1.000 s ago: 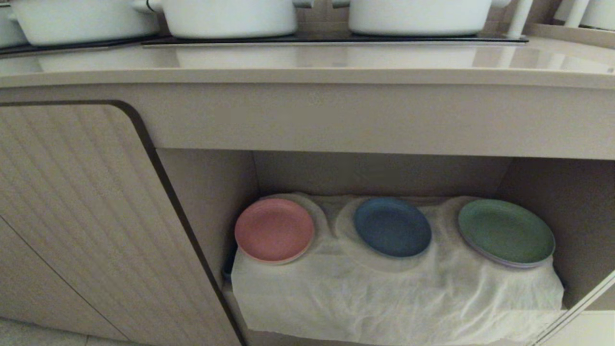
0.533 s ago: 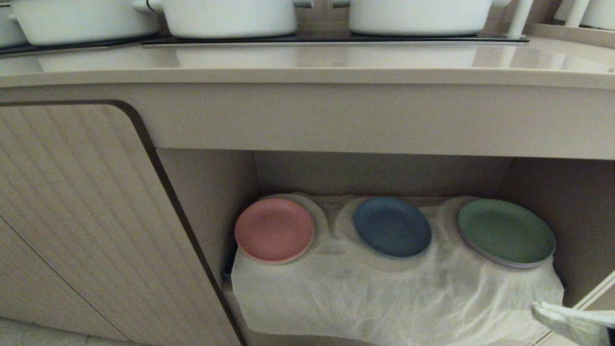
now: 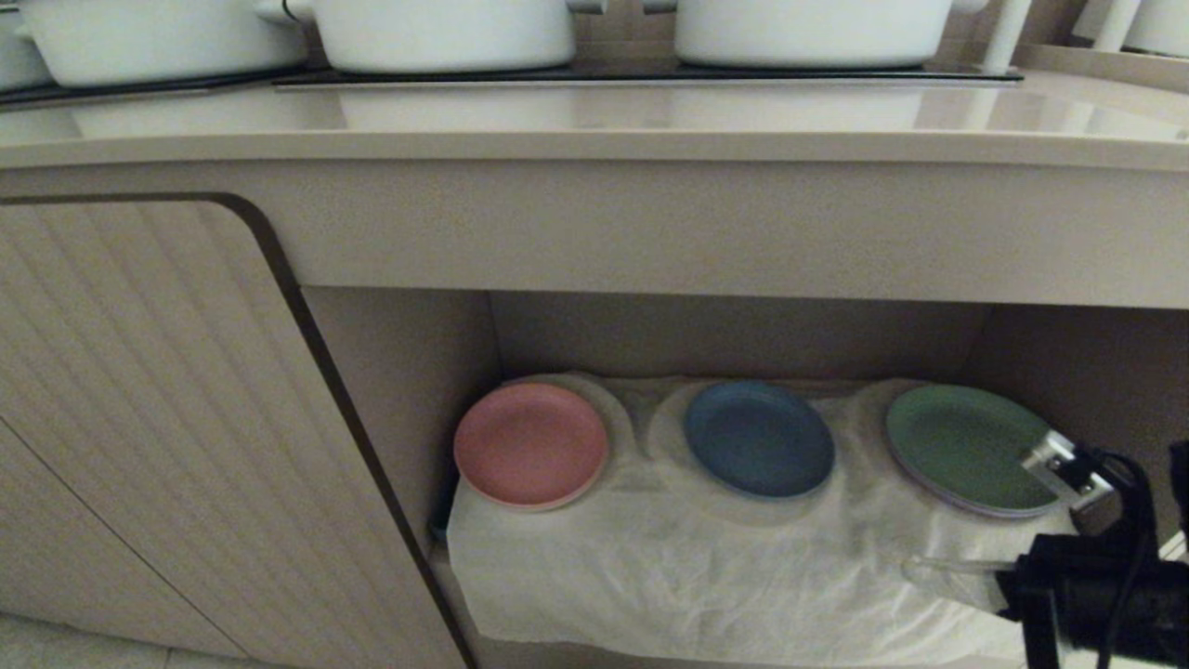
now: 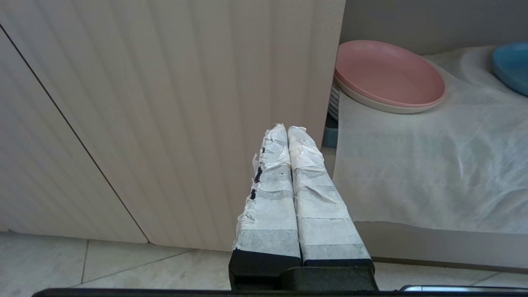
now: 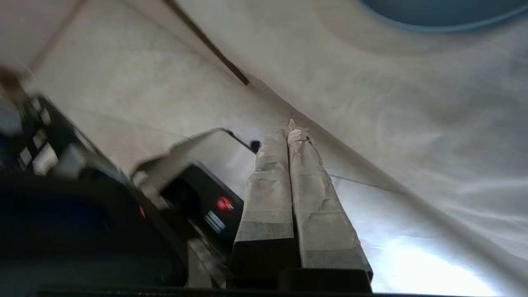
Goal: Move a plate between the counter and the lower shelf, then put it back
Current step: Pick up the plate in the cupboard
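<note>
We find the plate (image 3: 759,439) on the lower shelf (image 3: 743,557), centre frame, well apart from the right gripper (image 3: 947,569) at lower right, fingers closed and empty. Left gripper (image 4: 287,131) likewise closed. Three top plates counted: one pink (image 3: 530,444), one blue, one green (image 3: 966,446).

Plain matte plates sit in a row on a wrinkled white cloth (image 3: 706,567): a pink plate (image 3: 530,445) on the left, the blue plate (image 3: 759,439) in the middle, a green plate (image 3: 966,448) on the right. The lower shelf (image 3: 734,334) and the counter (image 3: 594,130) above it are beige. A black hob panel (image 3: 641,76) on the far side carries white pots (image 3: 446,32). On the left, a beige cabinet door (image 3: 167,427) is finely ribbed, with a dark edge line. Near right, a black arm (image 3: 1096,595).
</note>
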`<state>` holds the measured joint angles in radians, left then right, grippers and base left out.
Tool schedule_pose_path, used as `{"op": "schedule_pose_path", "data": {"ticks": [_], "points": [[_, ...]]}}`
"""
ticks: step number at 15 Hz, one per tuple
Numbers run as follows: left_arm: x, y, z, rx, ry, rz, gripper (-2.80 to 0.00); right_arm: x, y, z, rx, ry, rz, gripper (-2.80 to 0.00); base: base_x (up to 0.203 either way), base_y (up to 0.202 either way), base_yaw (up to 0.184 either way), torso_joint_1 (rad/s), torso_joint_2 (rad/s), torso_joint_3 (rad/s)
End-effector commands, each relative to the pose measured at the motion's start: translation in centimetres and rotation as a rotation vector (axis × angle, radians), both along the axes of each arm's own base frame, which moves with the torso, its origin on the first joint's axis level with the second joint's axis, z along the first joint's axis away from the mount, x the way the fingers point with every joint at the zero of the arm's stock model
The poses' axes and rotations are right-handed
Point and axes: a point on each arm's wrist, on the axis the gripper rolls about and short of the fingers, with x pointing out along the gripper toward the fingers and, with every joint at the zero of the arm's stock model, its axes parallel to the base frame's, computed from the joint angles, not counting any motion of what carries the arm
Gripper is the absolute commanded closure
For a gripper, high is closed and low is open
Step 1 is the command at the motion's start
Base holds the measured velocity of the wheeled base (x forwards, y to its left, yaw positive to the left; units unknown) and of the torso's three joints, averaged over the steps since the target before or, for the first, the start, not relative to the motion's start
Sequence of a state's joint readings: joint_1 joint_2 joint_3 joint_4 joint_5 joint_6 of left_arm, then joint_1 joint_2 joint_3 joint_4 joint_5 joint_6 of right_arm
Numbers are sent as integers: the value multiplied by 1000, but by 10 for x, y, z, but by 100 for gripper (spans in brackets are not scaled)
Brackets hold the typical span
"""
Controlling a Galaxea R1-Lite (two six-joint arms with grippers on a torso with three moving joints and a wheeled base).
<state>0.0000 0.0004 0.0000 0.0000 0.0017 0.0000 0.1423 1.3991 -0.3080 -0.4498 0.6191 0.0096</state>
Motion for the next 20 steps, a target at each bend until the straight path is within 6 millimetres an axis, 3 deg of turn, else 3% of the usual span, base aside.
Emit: {"op": "schedule_pose_path", "data": {"ticks": [1, 6, 9, 14, 20], "points": [[0, 0, 0, -1, 0, 0, 0, 28, 4, -15, 22, 104, -23, 0, 0, 0, 0, 0, 0, 0], [0, 0, 0, 0, 0, 0, 0, 92, 7, -27, 59, 154, -77, 0, 0, 0, 0, 0, 0, 0], [0, 0, 0, 0, 0, 0, 0, 120, -5, -34, 62, 159, -134, 0, 0, 0, 0, 0, 0, 0], [0, 0, 0, 0, 0, 0, 0, 133, -19, -49, 60, 200, -183, 0, 0, 0, 0, 0, 0, 0], [0, 0, 0, 0, 0, 0, 0, 153, -18, -52, 61, 185, -185, 0, 0, 0, 0, 0, 0, 0]]}}
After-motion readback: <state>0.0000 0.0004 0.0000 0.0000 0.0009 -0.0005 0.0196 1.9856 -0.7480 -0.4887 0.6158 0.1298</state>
